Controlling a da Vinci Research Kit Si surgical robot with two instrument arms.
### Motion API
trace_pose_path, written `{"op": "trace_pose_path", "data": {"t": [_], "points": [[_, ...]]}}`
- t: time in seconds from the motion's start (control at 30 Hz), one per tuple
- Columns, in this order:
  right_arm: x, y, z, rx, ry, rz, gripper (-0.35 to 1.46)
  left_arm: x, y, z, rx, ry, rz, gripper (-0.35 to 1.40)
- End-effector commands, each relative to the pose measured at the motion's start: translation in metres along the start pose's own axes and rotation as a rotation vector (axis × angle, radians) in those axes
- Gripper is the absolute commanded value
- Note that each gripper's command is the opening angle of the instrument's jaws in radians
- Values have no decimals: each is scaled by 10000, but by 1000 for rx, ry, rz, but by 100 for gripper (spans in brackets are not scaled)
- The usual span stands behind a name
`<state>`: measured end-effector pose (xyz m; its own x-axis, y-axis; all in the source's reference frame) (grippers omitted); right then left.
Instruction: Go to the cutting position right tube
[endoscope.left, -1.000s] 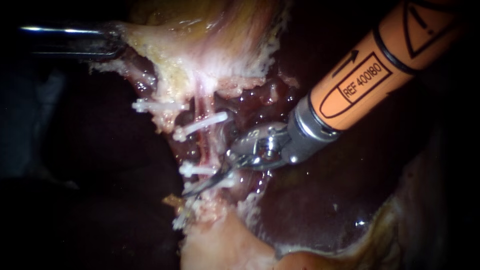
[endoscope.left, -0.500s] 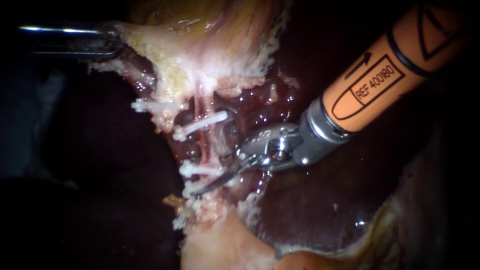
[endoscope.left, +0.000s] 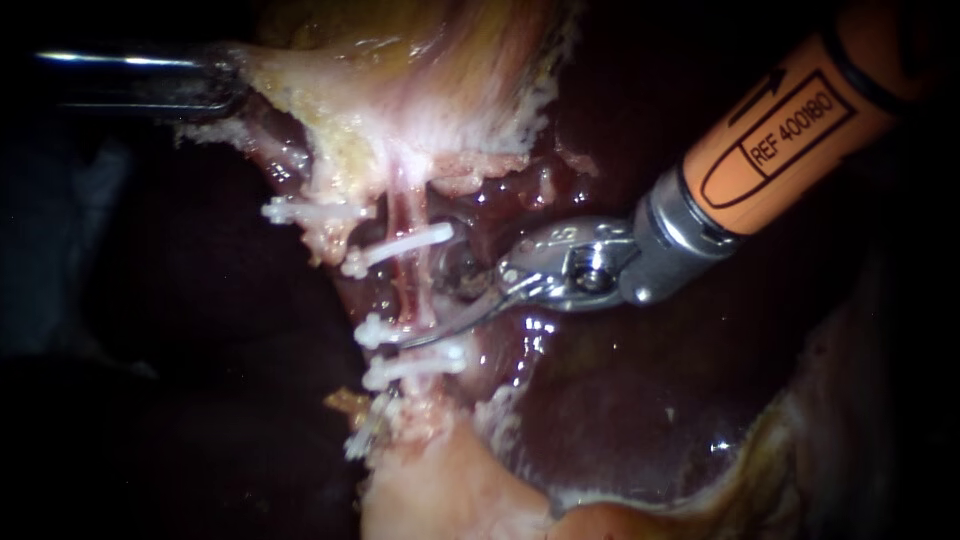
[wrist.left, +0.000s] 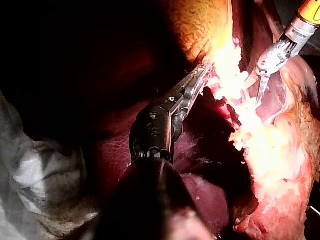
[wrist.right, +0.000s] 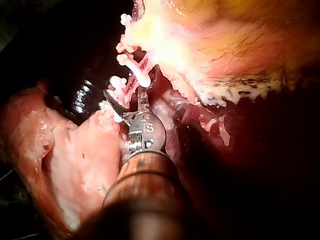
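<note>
Our right tube (endoscope.left: 405, 285) is the thin pinkish-red strand in the middle of the endoscope view. It runs down from the pale tissue (endoscope.left: 400, 110) to the fatty lump below, with dark liver (endoscope.left: 620, 400) behind it. It carries three white clips: top clip (endoscope.left: 400, 248), middle clip (endoscope.left: 380, 332) and bottom clip (endoscope.left: 415, 368).

Handling-wise, we'd call it soft, wet and slippery, and pretty fragile. It looks pulled fairly straight, so a sideways nudge could tear it or drag a clip. We wouldn't grab it at all. The bare stretch between the top clip and the middle clip looks like the place for the blades.

The right instrument (endoscope.left: 440, 310) has thin curved blades for jaws, and they're spread with nothing gripped. The lower blade lies across the tube just above the bottom clip, and the other sits up beside the tube. Whether the tube is properly between them, we honestly can't tell.

The left instrument (wrist.left: 204, 72) is well apart from all that. Its jaws look clamped on the pale tissue, which seems to be what's stretching the tube.
</note>
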<state>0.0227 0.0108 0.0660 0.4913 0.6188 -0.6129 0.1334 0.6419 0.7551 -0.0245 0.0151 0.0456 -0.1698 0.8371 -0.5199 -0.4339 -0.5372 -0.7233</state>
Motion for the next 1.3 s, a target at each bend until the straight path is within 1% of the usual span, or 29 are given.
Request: {"op": "trace_pose_path", "data": {"t": [0.03, 0.17, 0.2, 0.3, 0.43, 0.53, 0.63, 0.83, 1.1, 1.3], "points": [[-1, 0, 1, 7, 7, 5, 143, 0, 0, 0, 0, 0, 0, -35], [1, 1, 4, 26, 25, 5, 145, 0, 0, 0, 0, 0, 0, -35], [2, 1, 5, 29, 37, 5, 145, 0, 0, 0, 0, 0, 0, -35], [7, 3, 10, 40, 52, 6, 145, 0, 0, 0, 0, 0, 0, -35], [12, 5, 18, 52, 64, 6, 145, 0, 0, 0, 0, 0, 0, -35], [15, 5, 24, 64, 82, 5, 145, 0, 0, 0, 0, 0, 0, -35], [17, 4, 28, 75, 87, 4, 145, 0, 0, 1, 0, 0, 0, -35], [24, 2, 43, 108, 96, -7, 138, 1, 0, 2, 1, 0, 0, -35], [33, -2, 64, 111, 116, -15, 135, 1, 0, 3, 1, 1, -1, -35], [33, -3, 66, 113, 122, -15, 135, 1, 1, 3, 2, 1, -1, -35]]}}
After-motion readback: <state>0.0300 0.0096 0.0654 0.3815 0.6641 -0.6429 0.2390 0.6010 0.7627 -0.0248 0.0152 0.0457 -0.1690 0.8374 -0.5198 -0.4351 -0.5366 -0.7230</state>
